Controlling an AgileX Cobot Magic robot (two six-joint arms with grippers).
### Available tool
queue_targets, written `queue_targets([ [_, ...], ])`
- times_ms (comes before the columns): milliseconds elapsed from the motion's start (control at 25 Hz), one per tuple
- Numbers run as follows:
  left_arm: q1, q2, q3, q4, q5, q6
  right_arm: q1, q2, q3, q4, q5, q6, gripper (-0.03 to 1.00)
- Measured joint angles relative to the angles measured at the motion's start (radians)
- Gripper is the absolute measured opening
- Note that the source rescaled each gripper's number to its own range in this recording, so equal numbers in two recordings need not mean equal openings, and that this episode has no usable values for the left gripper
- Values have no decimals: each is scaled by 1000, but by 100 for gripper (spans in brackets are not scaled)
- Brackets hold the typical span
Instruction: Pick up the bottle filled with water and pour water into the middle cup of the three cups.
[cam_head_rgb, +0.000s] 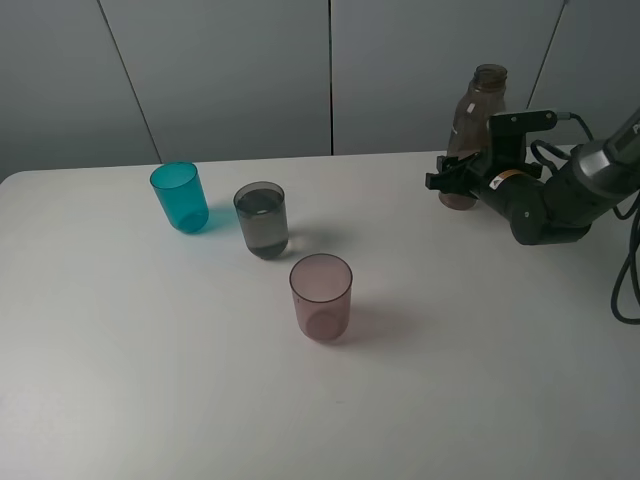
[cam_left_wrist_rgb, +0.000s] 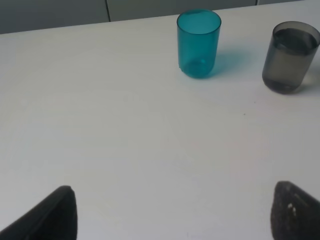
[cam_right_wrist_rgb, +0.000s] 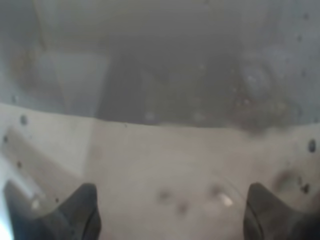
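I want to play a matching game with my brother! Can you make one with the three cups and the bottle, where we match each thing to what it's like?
Things:
1. teal-blue cup
2. smoky grey cup
3. pinkish-mauve cup
4. brown-grey bottle

What it's like:
A. holds water, in the middle of the row
B. stands upright at the far right edge of the table, with the right gripper around it
C. empty, nearest the camera
D. empty, farthest left

Pairs: 1-D, 2-A, 3-C, 4-B
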Motion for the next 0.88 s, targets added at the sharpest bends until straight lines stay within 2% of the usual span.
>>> queue_targets([
  [640,0,0,0,0,0,0,0,0,-3,8,12,0,0],
  [760,0,0,0,0,0,0,2,0,-3,12,20,0,6],
  [880,0,0,0,0,0,0,2,0,-3,14,51,0,25],
])
